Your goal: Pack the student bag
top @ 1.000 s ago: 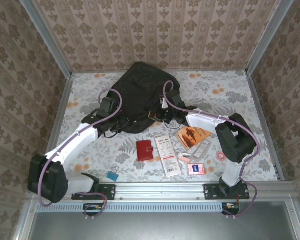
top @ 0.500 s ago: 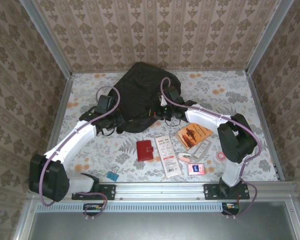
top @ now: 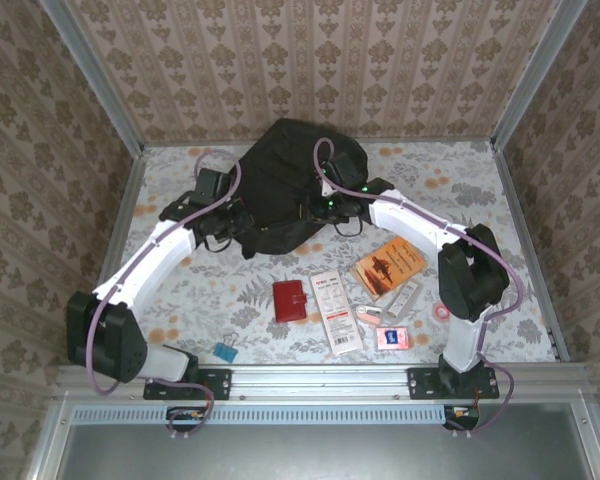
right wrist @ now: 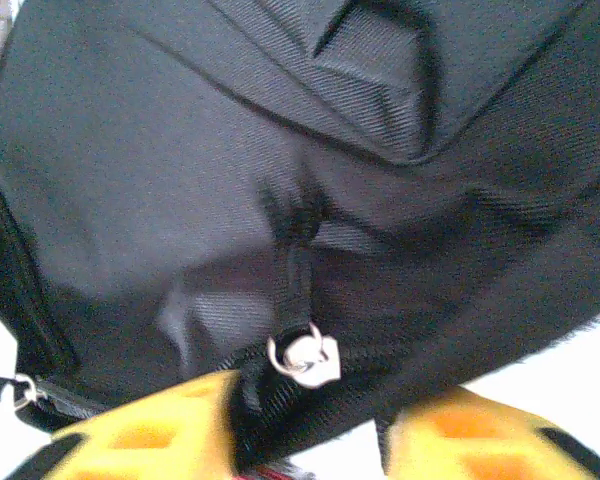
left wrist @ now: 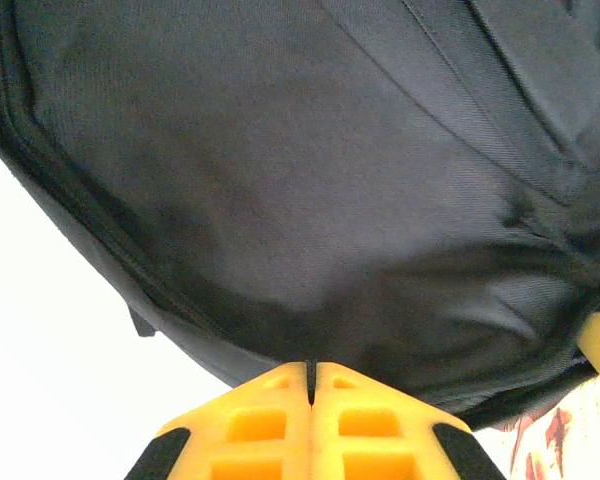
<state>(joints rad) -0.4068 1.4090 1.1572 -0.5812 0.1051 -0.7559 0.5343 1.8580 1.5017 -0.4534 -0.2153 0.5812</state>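
Floral-print table [top: 500, 200] is boxed by patterned walls [top: 320, 60] behind and to both sides of the bag [top: 285, 180], with a metal rail [top: 320, 380] along the edge nearest the arms. That black bag lies flat at the far middle, its long axis running from the back wall toward the rail and leaning a little leftward at the near end. Its far end sits close to the back wall, so there is scant room beyond it. Bare table opens on both sides, more on the bag's right. Which end is the top I cannot tell. At the bag's near-left edge the left gripper [left wrist: 310, 368] has its yellow fingers pressed together against the seam; whether any fabric is caught I cannot tell. At the near-right edge the right gripper [right wrist: 310, 420] has its fingers parted, the bag's hem lying in the gap just below a metal zipper pull [right wrist: 302, 355]. Both arms arc in toward the bag's near side. Between the bag and the rail lie a red wallet [top: 290, 300], a long white packet [top: 336, 312], an orange booklet [top: 388, 268], a pink card [top: 391, 338], a tape roll [top: 442, 313] and a blue clip [top: 223, 351], all apart from the bag.
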